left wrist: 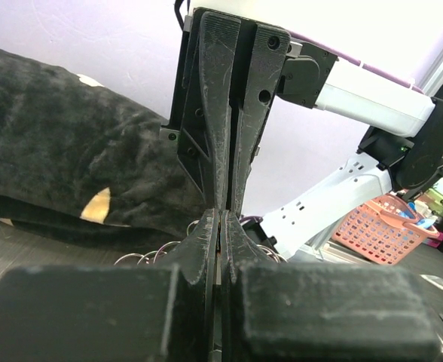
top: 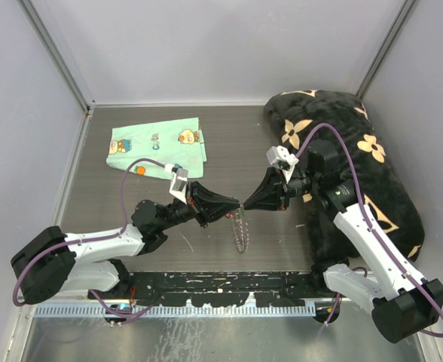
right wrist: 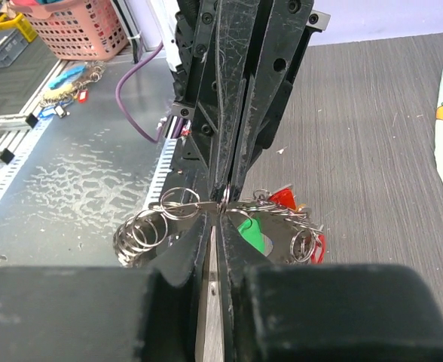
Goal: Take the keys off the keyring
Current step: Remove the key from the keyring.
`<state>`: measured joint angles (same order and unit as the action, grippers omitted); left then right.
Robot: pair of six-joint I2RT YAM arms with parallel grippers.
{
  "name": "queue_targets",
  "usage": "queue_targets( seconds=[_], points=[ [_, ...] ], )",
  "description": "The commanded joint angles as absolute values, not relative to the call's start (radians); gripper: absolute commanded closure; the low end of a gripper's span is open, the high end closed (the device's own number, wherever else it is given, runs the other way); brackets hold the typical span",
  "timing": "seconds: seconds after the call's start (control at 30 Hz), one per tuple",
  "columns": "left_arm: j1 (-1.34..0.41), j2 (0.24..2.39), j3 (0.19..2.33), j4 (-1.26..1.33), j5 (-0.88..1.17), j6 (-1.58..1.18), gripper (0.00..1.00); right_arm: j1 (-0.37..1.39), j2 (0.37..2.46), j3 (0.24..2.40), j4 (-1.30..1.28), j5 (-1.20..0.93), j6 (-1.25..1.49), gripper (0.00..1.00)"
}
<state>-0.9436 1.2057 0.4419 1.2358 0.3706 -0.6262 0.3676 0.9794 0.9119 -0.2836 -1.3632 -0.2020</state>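
The keyring [top: 240, 230] hangs above the middle of the table as a silver wire loop fringed with small rings. Both grippers meet tip to tip at its top. My left gripper [top: 233, 205] is shut on the wire, its jaws pressed together in the left wrist view [left wrist: 220, 215], with small rings [left wrist: 142, 256] showing beside them. My right gripper [top: 246, 203] faces it, jaws shut on the wire [right wrist: 184, 207] at their tips [right wrist: 223, 204]. Keys hang on the loop just beyond: a green-headed one [right wrist: 250, 232] and a red-headed one [right wrist: 283, 198].
A mint-green printed cloth [top: 157, 147] lies at the back left, with a small orange thing [top: 140, 170] by its near edge. A black flower-patterned cushion [top: 357, 151] fills the right side under the right arm. A pink basket [right wrist: 74, 26] stands off the table.
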Motion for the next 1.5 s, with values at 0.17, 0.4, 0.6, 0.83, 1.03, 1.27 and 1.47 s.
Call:
queue_targets(
  seconds=[0.17,0.4,0.6,0.83,1.03,1.27,1.47],
  points=[
    [-0.950,1.177,0.488,1.313,0.359,-0.596,1.00,0.396,0.987,0.958,-0.272,-1.411,-0.211,0.88],
    [-0.956,1.190,0.510,1.307,0.364,-0.595,1.00,0.404,0.992,0.958,-0.276,-1.381,-0.218,0.89],
    [-0.960,1.186,0.514,1.306,0.365,-0.594,1.00,0.409,0.993,0.957,-0.277,-1.342,-0.219,0.84],
    [-0.962,1.150,0.494,1.275,0.352,-0.575,1.00,0.375,0.981,1.050,-0.516,-1.412,-0.417,0.78],
    [-0.961,1.129,0.495,1.248,0.367,-0.570,1.00,0.355,0.982,1.069,-0.589,-1.374,-0.509,0.75],
    [-0.967,1.142,0.520,1.248,0.383,-0.572,1.00,0.358,0.993,1.033,-0.492,-1.386,-0.418,0.78],
    [-0.972,1.172,0.538,1.263,0.385,-0.572,1.00,0.377,0.996,1.006,-0.444,-1.374,-0.374,0.82]
  ],
)
